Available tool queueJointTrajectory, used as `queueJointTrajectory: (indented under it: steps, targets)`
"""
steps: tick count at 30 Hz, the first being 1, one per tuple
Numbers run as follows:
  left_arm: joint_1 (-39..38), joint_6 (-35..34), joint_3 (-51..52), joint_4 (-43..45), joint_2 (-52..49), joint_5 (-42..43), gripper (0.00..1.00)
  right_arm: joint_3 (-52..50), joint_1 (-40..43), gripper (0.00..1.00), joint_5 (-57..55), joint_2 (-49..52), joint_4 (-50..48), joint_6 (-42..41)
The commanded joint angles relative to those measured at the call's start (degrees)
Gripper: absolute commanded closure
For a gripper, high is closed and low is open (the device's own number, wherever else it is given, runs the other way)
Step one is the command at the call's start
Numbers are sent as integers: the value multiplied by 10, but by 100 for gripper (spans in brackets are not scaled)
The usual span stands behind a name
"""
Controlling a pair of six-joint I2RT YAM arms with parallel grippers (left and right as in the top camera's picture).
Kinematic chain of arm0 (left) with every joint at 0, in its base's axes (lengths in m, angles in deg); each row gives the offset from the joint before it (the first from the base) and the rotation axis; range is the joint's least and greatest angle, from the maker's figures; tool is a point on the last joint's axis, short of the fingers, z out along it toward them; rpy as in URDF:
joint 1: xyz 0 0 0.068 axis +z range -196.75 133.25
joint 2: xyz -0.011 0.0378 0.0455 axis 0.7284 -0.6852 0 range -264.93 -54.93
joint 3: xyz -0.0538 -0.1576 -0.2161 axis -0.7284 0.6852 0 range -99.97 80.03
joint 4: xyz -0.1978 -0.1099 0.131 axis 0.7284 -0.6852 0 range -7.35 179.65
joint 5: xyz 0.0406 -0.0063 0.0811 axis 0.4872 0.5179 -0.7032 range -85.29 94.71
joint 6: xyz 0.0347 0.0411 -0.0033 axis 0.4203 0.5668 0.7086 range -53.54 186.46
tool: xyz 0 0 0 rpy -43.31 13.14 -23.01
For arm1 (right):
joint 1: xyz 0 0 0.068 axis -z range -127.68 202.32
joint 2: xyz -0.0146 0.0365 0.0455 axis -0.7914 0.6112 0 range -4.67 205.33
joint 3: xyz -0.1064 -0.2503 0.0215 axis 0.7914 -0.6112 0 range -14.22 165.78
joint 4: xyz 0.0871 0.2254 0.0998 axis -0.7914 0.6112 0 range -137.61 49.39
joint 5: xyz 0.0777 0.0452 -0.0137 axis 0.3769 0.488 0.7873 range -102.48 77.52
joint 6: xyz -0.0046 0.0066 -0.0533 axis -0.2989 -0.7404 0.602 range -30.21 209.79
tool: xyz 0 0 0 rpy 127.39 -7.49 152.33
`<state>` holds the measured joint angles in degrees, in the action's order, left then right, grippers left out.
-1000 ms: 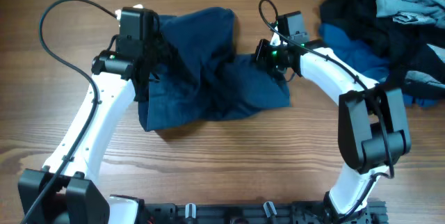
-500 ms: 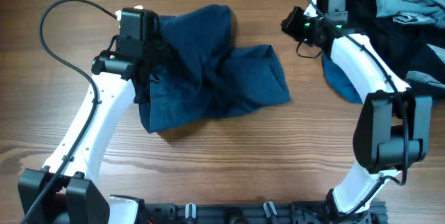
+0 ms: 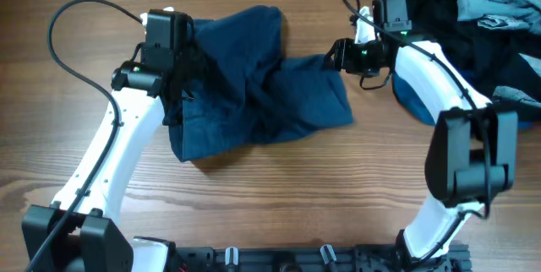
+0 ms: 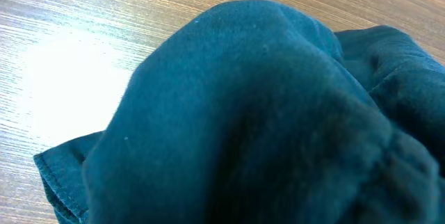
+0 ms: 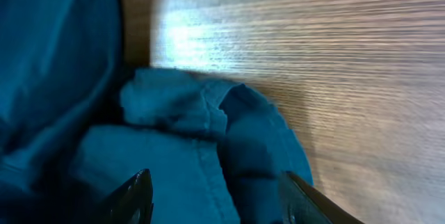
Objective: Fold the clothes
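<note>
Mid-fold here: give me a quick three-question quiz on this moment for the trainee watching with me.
1. True or false: the right gripper has its fingers shut on the blue garment.
2. Which gripper is nearer the pile of clothes? A) left B) right C) both equally
3. Fill in: the left wrist view shows mostly ____ fabric on wood, with no fingers in sight.

Key: 1 false, the fingers stand spread apart over the hem. 2 B. 3 blue.
</note>
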<state>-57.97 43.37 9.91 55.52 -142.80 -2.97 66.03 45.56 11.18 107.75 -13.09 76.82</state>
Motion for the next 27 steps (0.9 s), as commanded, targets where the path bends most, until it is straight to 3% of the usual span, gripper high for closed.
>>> queueJointTrajectory:
  steps: [1, 10, 13, 15, 18, 27]
  targets:
    - [2, -5, -7, 2, 1, -7, 96, -5, 0, 41, 76, 50, -19, 93]
    - [2, -5, -7, 2, 1, -7, 96, -5, -9, 43, 161, 86, -27, 137]
    - [2, -5, -7, 2, 1, -7, 96, -5, -24, 49, 161, 98, -30, 144]
    - [2, -5, -7, 2, 1, -7, 96, -6, -31, 59, 168, 106, -42, 142]
    - [2, -5, -7, 2, 1, -7, 96, -5, -32, 96, 174, 106, -80, 99]
    - [2, -5, -7, -11, 1, -7, 96, 76, -11, 96, 181, 65, -97, 46]
